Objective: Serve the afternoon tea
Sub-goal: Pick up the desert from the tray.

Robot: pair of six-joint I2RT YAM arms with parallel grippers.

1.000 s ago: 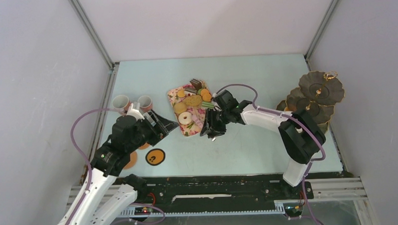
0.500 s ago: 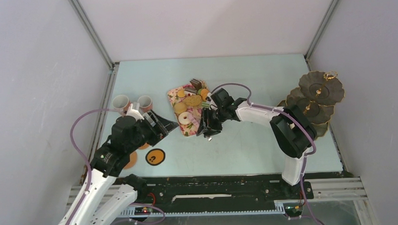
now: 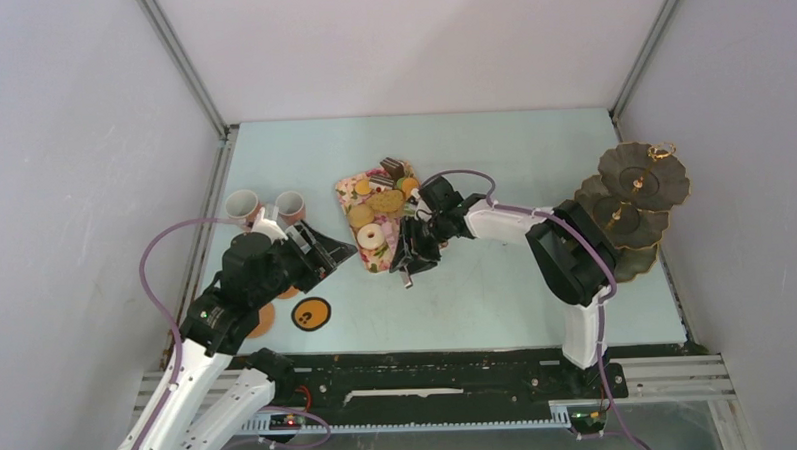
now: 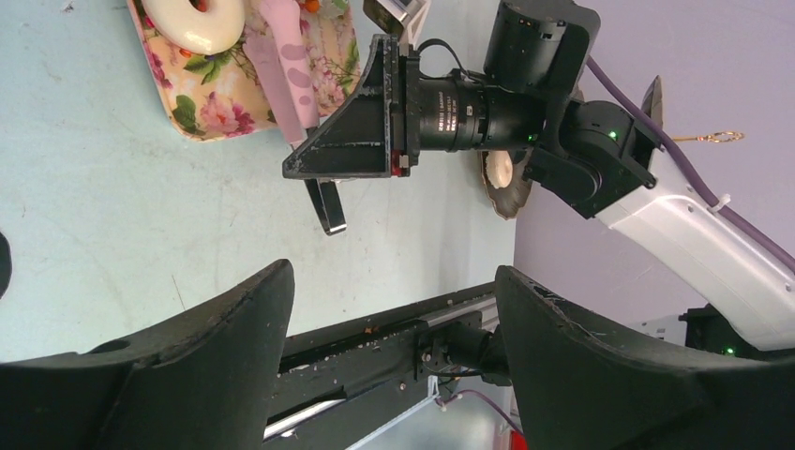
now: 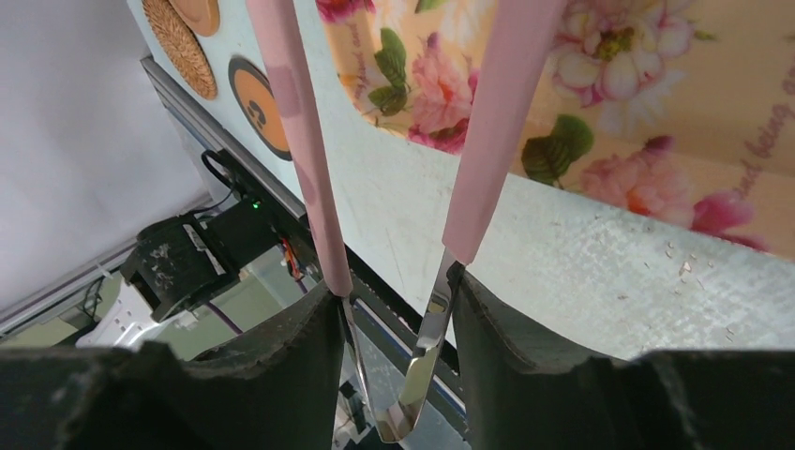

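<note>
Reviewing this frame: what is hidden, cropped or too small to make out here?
Pink tongs tips: cut off by the top edge in both wrist views, too small in the top view; any treat between them is unseen.
Woven coaster: partly covered by the left arm, top view.
Three-tier stand, lower tiers: overlapped by upper tiers and the right arm, top view.
</note>
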